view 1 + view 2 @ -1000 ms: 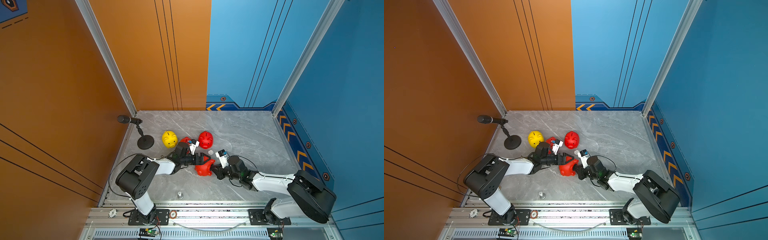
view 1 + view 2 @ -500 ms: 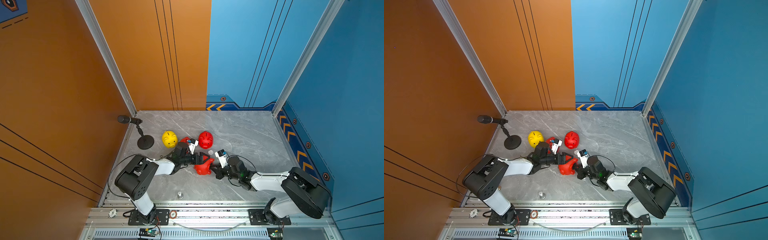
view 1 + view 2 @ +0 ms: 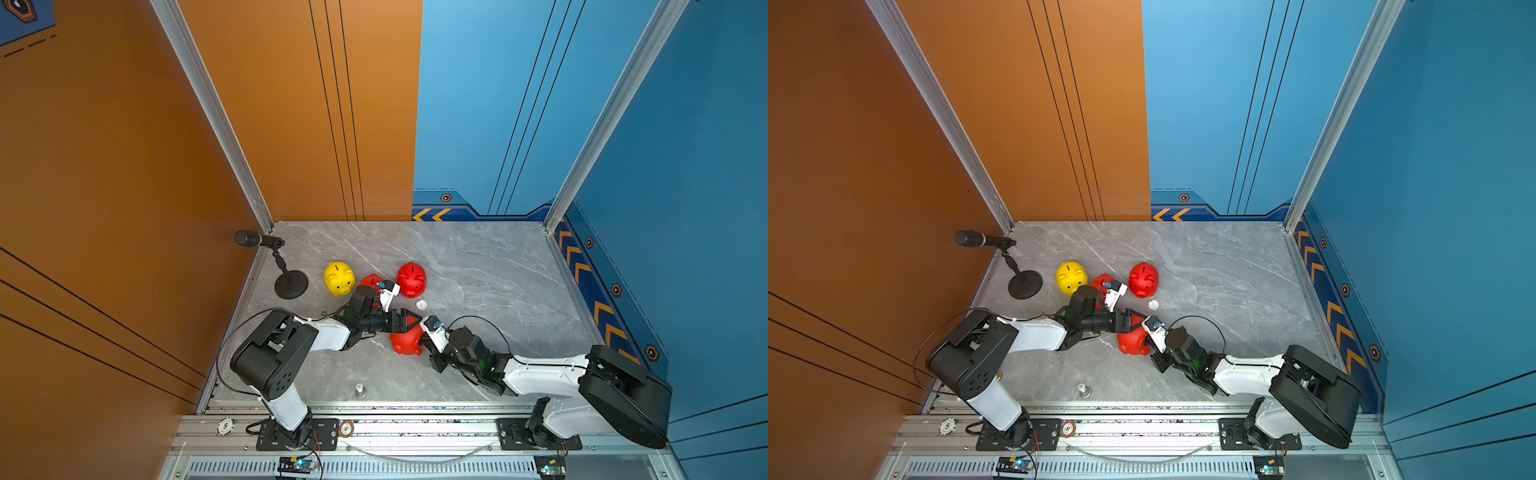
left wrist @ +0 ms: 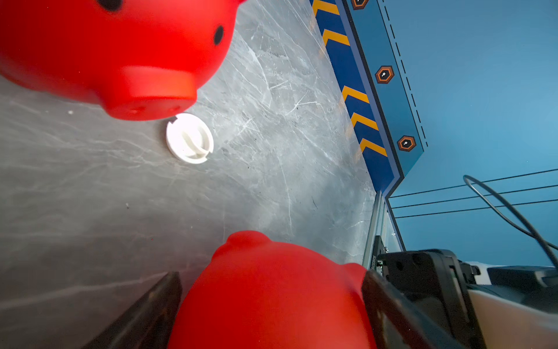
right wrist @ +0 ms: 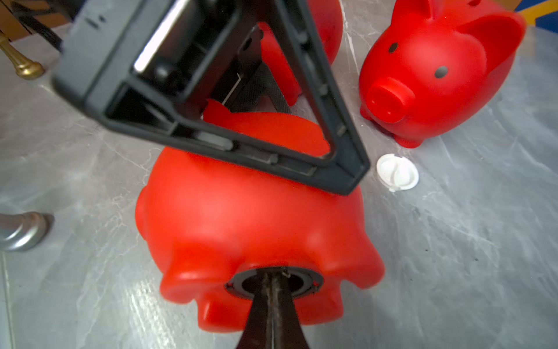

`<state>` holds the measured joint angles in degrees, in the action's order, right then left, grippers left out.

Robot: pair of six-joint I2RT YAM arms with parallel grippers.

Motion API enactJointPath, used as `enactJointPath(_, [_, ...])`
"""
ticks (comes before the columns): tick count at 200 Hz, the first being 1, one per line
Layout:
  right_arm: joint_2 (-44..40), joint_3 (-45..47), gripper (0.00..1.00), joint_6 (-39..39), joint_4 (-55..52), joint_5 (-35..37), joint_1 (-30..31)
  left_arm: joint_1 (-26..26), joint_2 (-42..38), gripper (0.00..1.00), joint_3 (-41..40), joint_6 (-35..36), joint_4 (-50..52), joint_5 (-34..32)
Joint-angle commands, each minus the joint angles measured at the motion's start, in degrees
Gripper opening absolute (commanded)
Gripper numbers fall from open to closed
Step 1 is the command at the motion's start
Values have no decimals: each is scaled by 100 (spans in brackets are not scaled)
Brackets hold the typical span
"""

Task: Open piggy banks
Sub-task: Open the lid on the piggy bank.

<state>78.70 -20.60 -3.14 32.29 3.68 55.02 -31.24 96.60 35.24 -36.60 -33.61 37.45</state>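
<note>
L gripper [image 3: 405,324] is clamped on red piggy bank [image 5: 241,217] lying sideways; R gripper [image 5: 273,284] jaws together, tips inside its black plug [image 5: 306,282].

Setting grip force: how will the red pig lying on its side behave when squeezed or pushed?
Glossy and round, the red pig may slip from the left gripper. Resting on a curved flank, it would probably rock if pushed. Belly opening suggests hollow, probably light.

1 red piggy bank [image 3: 369,280] mostly behind left arm [image 3: 360,302], right pincer [image 5: 273,281] edge-cropped
</note>
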Motion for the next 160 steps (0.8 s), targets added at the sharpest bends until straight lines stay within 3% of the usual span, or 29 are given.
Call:
enactJointPath(1, [-98, 64, 0, 600, 652, -16, 329, -338, 505, 93, -388, 114, 1405, -168])
enactJointPath(59, [-146, 87, 0, 1212, 635, 1283, 917, -330, 362, 93, -273, 159, 1957, -410])
enactJointPath(123, [383, -207, 0, 1883, 353, 2977, 1776, -326, 247, 91, -73, 154, 2631, -825])
enactJointPath(160, [301, -77, 0, 1957, 300, 3216, 1939, -330, 263, 91, 15, 231, 2903, -1120])
